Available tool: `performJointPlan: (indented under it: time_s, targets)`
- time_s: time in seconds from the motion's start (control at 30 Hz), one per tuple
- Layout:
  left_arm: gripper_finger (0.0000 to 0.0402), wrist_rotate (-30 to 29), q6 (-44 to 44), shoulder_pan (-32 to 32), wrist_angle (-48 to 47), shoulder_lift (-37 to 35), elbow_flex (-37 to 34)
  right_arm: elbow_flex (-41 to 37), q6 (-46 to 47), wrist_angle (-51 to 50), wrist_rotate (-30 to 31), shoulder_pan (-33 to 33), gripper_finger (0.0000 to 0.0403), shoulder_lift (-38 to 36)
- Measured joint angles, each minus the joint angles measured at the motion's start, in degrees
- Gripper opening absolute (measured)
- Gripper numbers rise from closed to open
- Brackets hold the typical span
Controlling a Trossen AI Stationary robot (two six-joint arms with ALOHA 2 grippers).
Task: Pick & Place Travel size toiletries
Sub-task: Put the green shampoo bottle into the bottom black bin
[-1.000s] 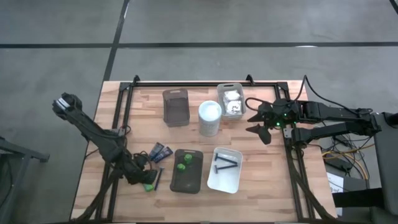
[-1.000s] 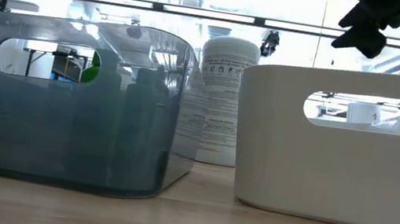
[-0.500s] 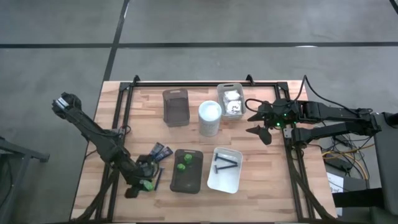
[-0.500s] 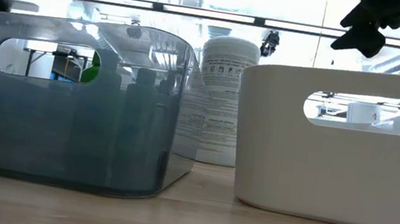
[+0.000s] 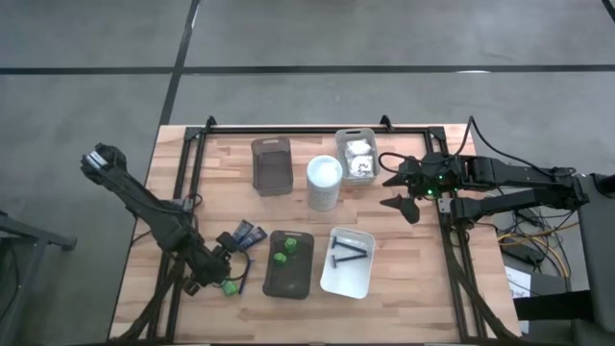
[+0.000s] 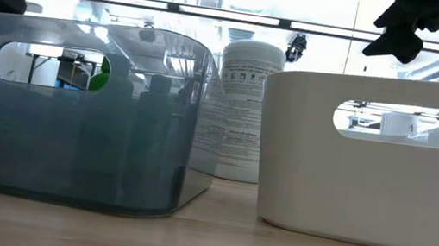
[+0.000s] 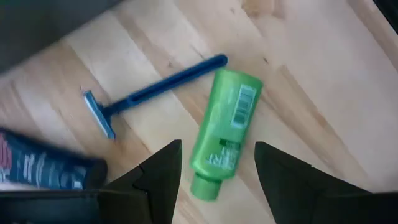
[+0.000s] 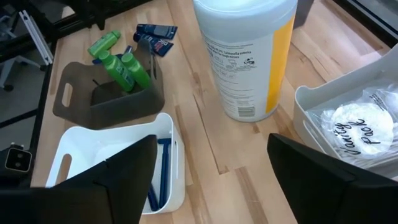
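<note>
hovering open, left gripper (image 7: 214,165) over 1 green bottle (image 7: 224,134), 1 razor (image 7: 152,90) beside; right gripper (image 5: 396,190) open.

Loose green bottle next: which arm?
Left. Its open tool hangs right over the green bottle lying beside the razor. The right tool is across the table by the packet tray.

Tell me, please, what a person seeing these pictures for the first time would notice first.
Probably the bright green bottle lying on the wood near the table's front left, between the open fingers of the left gripper, with a blue razor beside it. Next, the tall white cylinder standing mid-table, among the trays.
</note>
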Motion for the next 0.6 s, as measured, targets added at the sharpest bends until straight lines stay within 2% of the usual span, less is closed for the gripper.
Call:
performJointPlan:
  time_s: [0.1,0.37,0.6]
  targets:
    - [0.0207,-0.27,0.32,0.00,3.21,0.05,-1.43,0.00,-0.01,0.00,0.00,0.00,0.0311,0.00]
    - [0.0207,-0.61,0.55,0.00,4.17,0.41,-3.71,0.00,-0.16,0.00,0.01,0.00,0.0331,0.02]
    - [0.0207,-0.67,1.96,-0.02,7.17,5.55,-4.08,0.00,-0.10,0.02,0.03,0.00,0.0350,0.02]
